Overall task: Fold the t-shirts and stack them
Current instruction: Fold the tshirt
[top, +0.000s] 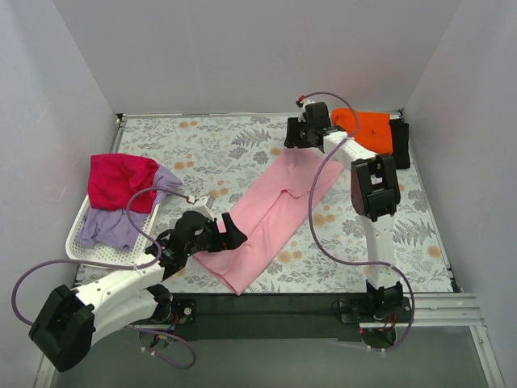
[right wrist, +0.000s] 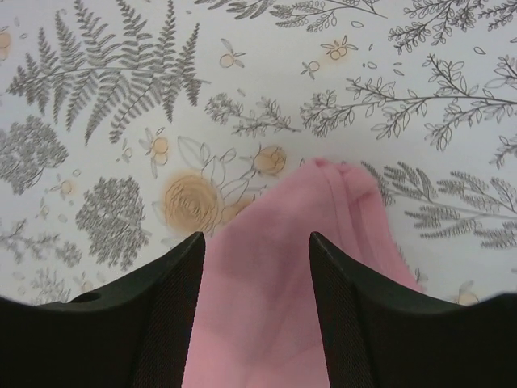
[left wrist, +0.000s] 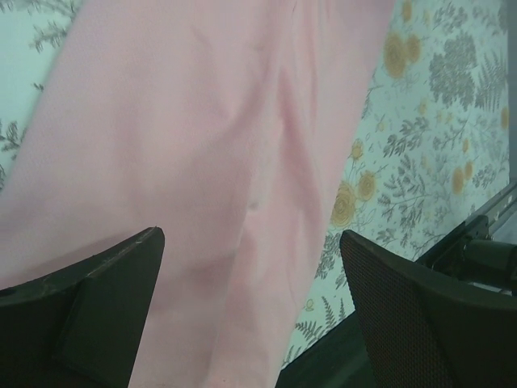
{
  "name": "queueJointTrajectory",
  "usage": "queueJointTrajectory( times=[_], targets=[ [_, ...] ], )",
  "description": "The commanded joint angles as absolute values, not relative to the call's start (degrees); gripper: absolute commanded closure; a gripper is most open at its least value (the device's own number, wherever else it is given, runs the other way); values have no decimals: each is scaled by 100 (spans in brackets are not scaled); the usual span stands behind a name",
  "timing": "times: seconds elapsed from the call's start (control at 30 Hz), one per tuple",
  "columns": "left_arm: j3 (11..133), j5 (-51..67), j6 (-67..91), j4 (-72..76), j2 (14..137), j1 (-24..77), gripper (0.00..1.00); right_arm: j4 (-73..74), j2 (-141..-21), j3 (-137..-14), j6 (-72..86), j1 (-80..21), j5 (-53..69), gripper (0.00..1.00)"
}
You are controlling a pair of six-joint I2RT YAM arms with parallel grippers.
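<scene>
Over the near end of the light pink t-shirt (top: 271, 212) the left gripper (left wrist: 251, 242) hangs agape, the right gripper (right wrist: 257, 242) likewise parted astride the far end. That shirt lies mid-table as a half-folded strip; the orange t-shirt (top: 368, 129) and black t-shirt (top: 401, 139) look stacked far right, while the magenta-red t-shirt (top: 118, 179) and lavender t-shirt (top: 111, 227) wait in the basket (top: 78, 239)

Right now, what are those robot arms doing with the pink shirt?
Folding it. The light pink t-shirt lies on the table as a long folded strip. The left gripper is open over its near end, the right gripper open at its far end. An orange t-shirt and a black t-shirt lie together in the far corner. A magenta-red t-shirt and a lavender t-shirt wait in the white basket.
</scene>
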State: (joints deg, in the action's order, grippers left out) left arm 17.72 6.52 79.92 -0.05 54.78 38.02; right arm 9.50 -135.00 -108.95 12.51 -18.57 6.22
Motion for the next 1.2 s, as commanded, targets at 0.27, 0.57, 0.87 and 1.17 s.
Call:
queueJointTrajectory(
  times=[0.27, 0.57, 0.87, 1.17],
  targets=[
    [2426, 386, 7532, -62, 5886, 3841, 16, 598, -10416, -7949, 923, -1942, 176, 50],
    [2364, 694, 7479, -35, 6389, 3964, 17, 510, -10608, -7198, 844, -1951, -265, 51],
    [2101, 905, 7751, 332, 6635, 4271, 17, 510, -11346, -7611, 914, -2065, -123, 52],
    [2303, 967, 8129, 992, 7461, 4983, 17, 729, -12576, -8831, 888, -2118, 544, 52]
  ],
)
